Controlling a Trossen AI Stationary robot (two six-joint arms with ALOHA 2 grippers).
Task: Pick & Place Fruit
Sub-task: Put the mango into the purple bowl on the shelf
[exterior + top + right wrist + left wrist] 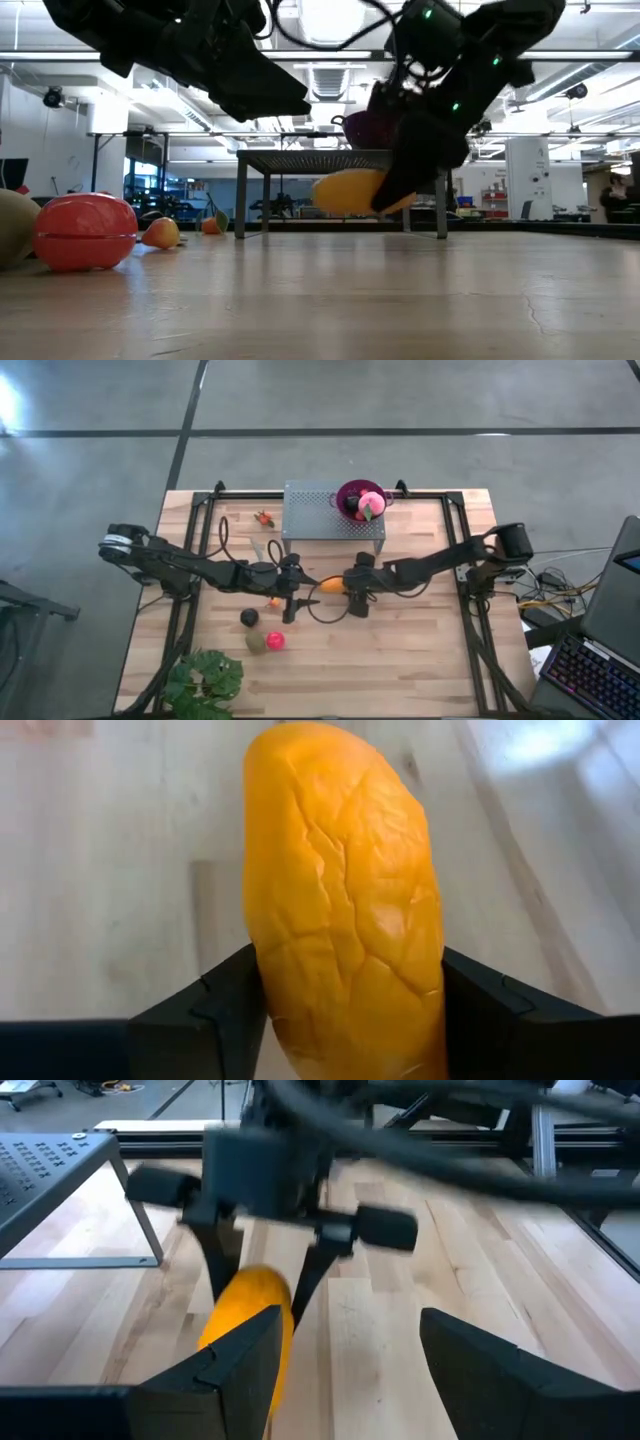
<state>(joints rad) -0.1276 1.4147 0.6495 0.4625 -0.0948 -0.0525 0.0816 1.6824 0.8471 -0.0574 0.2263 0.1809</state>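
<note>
right gripper [345, 1010] has its fingers clamped on either side of the long orange fruit [345, 900], holding it near the middle of the table [420, 650], and in the low view it looks just clear of the wood. left gripper [345, 1360] sits right across from it, fingers spread and holding nothing, pointed at the same fruit.

what worries me: the fruit is smooth and rounded and it's gripped partway along, so it could swivel or squirt out on the lift. the two grippers are also really close, so a bump is possible if either swings.

the bowl [350, 490] is up on the grey rack [315, 520] at the far side, already holding a pink ball [372, 503] and, i think, something dark. the rack edge and legs sit between fruit and bowl, so it has to go up before going far. near side has a red ball [275, 641], a dark one [249, 618] and an olive one [256, 643] left of centre; right half is open.
</note>
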